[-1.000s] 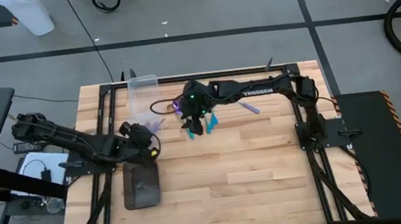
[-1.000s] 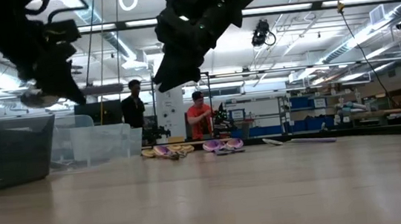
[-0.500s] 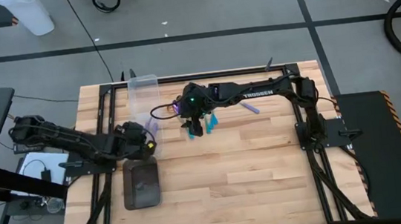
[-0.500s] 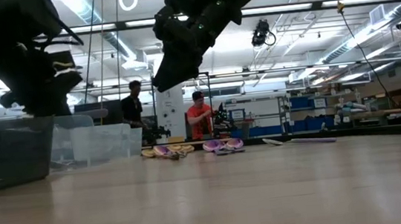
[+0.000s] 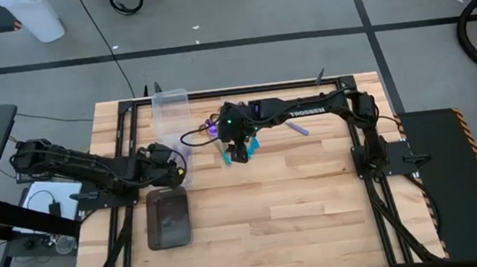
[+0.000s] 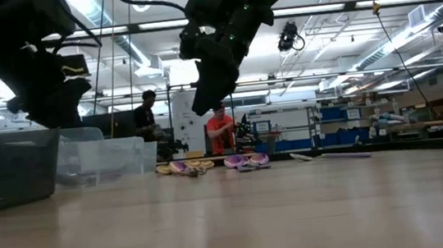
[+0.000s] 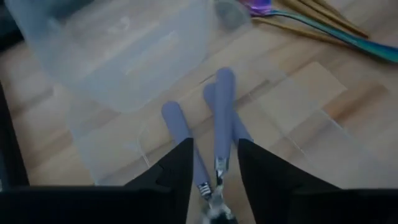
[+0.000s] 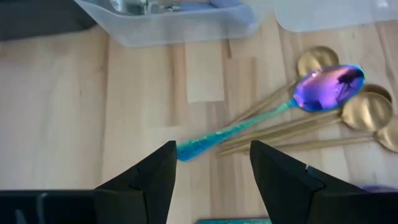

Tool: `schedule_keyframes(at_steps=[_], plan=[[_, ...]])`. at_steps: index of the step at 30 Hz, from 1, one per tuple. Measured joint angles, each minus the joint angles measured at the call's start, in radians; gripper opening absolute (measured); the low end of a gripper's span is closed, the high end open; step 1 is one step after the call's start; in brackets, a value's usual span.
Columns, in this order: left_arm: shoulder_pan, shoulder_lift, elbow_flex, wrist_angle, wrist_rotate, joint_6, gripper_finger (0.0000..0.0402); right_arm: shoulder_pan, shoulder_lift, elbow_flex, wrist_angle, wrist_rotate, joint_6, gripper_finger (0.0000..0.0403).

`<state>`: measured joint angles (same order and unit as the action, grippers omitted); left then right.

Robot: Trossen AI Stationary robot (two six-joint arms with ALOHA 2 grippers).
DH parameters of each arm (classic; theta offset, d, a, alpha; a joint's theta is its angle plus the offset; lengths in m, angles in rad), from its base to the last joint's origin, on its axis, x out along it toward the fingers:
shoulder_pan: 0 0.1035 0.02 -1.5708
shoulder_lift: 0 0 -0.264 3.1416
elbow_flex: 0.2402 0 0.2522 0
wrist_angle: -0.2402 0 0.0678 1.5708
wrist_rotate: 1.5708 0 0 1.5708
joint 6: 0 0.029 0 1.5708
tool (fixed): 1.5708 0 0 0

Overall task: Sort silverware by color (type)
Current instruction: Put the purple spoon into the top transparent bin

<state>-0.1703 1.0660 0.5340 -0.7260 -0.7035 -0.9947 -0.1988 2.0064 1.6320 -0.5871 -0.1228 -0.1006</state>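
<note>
**Q:** Which way does the iridescent metal spoon with the purple bowl and teal handle lie?

**A:** It lies flat on the pale wooden table, on a slant across the slim handles of the gold metal spoons. Its bowl sits among their bowls. Its teal tip is the end nearest my right pincer.

**Q:** Is that pincer holding anything?

**A:** No. Its two dark fingers stand wide apart with teal and gold handle ends showing between them. It hangs above the table without touching it. My right arm is stretched out long from its base toward the table's middle, with the wrist bent down.

**Q:** And your left?

**A:** My left pincer hovers over by the clear plastic bin, with its fingers parted. Several lavender-handled utensils show past those fingers, lying roughly along their line. The gap is wider than any of the handles, so nothing is gripped.

**Q:** Is there any writing?

**A:** There is white lettering along my right forearm, and it reads "TROSSEN".
</note>
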Motion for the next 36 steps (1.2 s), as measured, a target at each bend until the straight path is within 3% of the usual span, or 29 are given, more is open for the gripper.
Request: schedule_keyframes(at_steps=[5, 12, 17, 21, 27, 31, 36], plan=[[0.0, 0.0, 0.061, 0.003, 0.0, 0.16, 0.0156, 0.002, 0.0, -0.056, 0.126, 0.022, 0.029, 0.0214], [0.0, 0.0, 0.109, -0.006, -0.006, 0.326, 0.0157, 0.001, 0.001, -0.215, 0.394, 0.247, 0.053, 0.0214], [0.0, -0.001, 0.135, -0.01, -0.009, 0.409, 0.0157, 0.006, 0.003, -0.284, 0.52, 0.329, 0.071, 0.0212], [0.0, -0.002, 0.14, -0.009, -0.018, 0.455, 0.0157, 0.003, 0.018, -0.281, 0.5, 0.382, 0.127, 0.0203], [-0.002, -0.002, 0.14, -0.01, -0.019, 0.465, 0.0157, -0.003, 0.017, -0.274, 0.24, 0.471, 0.271, 0.0189], [-0.002, -0.002, 0.14, -0.01, -0.018, 0.465, 0.0157, -0.04, 0.016, -0.275, 0.116, 0.472, 0.351, 0.0185], [-0.002, -0.002, 0.14, -0.01, -0.018, 0.468, 0.0157, -0.081, 0.016, -0.278, 0.091, 0.465, 0.394, 0.0185]])
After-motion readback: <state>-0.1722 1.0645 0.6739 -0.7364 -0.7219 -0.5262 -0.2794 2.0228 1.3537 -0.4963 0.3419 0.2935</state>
